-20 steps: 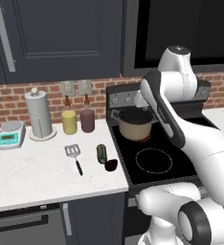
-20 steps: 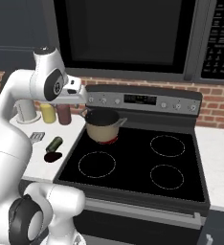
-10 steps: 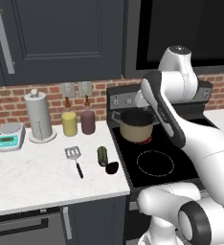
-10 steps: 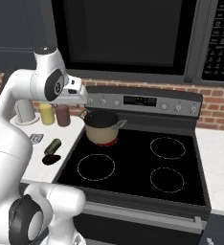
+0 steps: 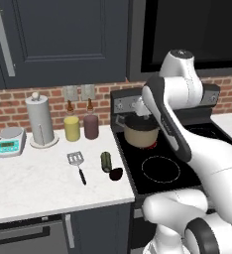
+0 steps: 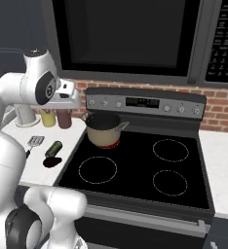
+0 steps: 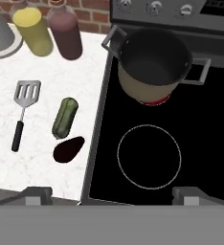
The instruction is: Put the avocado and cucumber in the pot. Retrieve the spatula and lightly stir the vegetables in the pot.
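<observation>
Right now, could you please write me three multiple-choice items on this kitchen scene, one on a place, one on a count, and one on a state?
1. Where does the avocado lie?
A. inside the pot
B. on the counter beside the cucumber
C. on a front burner

2. How many bottles stand at the brick wall?
A. two
B. four
C. none

3. What is in the pot?
A. the spatula
B. both vegetables
C. nothing

Answers: 1 B, it sits on the white counter just below the cucumber in the hand view. 2 A, a yellow bottle and a maroon bottle. 3 C, its dark interior looks bare, and the spatula lies on the counter.
</observation>
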Motion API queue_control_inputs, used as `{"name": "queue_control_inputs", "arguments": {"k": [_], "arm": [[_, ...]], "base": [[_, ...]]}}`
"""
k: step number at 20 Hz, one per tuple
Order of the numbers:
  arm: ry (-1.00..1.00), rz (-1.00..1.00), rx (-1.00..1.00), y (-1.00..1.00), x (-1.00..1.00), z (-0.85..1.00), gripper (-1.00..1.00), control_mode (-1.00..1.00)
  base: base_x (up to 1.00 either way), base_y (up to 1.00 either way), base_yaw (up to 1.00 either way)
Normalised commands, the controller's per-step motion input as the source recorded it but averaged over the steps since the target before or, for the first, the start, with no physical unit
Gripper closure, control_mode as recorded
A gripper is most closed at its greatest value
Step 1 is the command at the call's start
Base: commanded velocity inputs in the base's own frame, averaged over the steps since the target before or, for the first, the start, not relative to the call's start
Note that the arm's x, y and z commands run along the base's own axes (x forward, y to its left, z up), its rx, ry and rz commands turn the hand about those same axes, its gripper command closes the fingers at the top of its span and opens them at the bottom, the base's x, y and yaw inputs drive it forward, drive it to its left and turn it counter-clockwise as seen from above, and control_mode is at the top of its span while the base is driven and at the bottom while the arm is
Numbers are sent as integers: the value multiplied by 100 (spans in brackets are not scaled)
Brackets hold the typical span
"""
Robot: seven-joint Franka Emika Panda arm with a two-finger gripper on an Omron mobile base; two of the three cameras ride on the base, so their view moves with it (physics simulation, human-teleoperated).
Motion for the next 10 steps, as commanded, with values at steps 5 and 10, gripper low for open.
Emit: {"name": "queue_control_inputs", "arguments": {"k": [5, 10], "arm": [[4, 0, 0, 79, -40, -51, -100, -100], [17, 0, 0, 64, -2, -87, -100, -100]], "base": [[0, 0, 0], [0, 0, 0]]}}
